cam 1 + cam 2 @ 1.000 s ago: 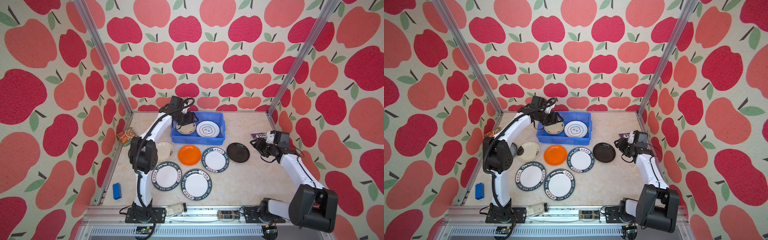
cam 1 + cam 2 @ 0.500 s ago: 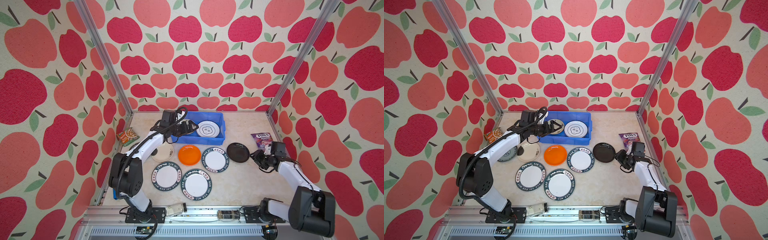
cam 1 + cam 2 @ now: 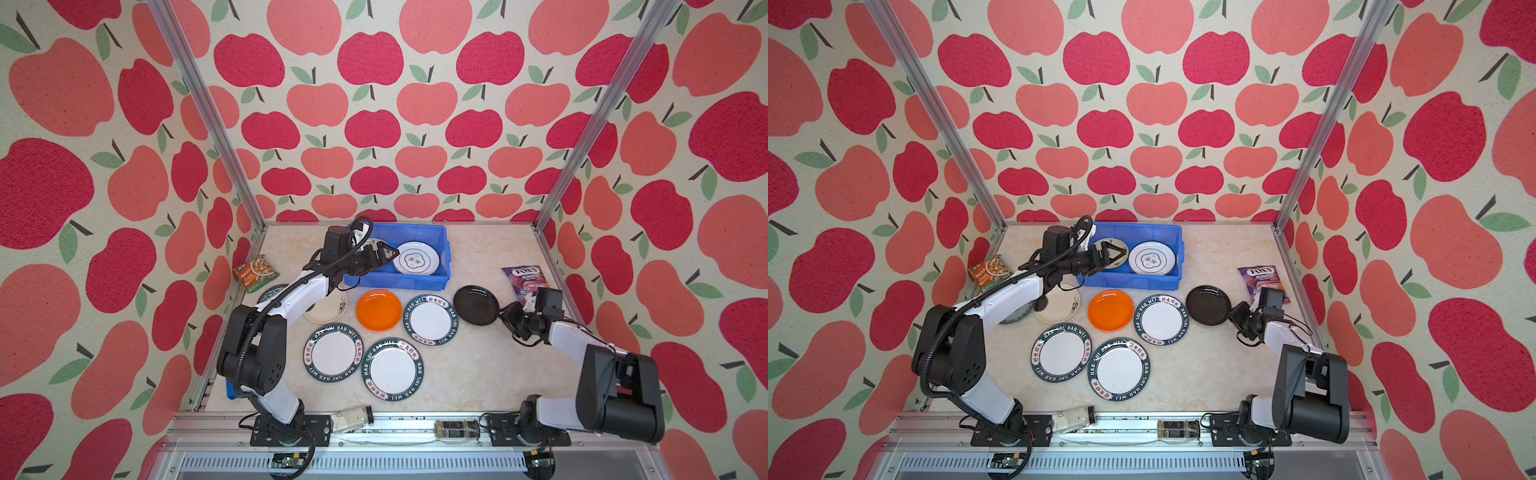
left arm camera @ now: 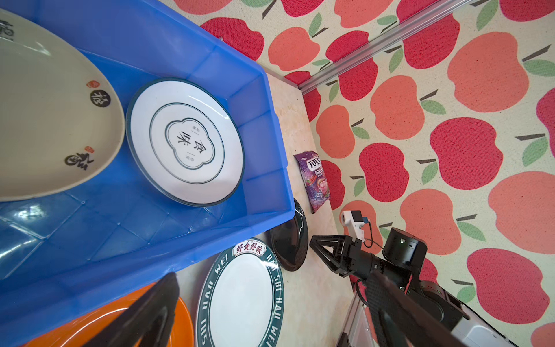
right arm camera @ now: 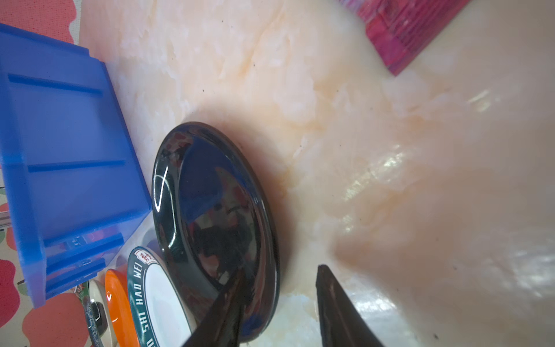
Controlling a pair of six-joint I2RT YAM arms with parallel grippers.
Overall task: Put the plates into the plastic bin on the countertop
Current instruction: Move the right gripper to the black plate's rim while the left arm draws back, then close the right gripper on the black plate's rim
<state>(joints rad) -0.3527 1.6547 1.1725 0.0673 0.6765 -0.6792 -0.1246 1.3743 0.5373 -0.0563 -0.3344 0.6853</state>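
Note:
The blue plastic bin on the countertop holds a white emblem plate and a cream calligraphy plate. My left gripper hovers open and empty over the bin's front left. On the countertop lie an orange plate, three green-rimmed plates, a cream plate and a black plate. My right gripper is open astride the black plate's near rim, one finger over the plate and the other over the counter beside it.
A purple sweets packet lies behind the right gripper, and an orange and green snack packet by the left wall. Two glass jars lie at the front rail. A patterned plate is partly hidden under the left arm.
My left gripper opened, leaving the cream plate in the bin, and drew back toward the bin's front left. My right gripper came down to the black plate's rim, its jaws narrowing.

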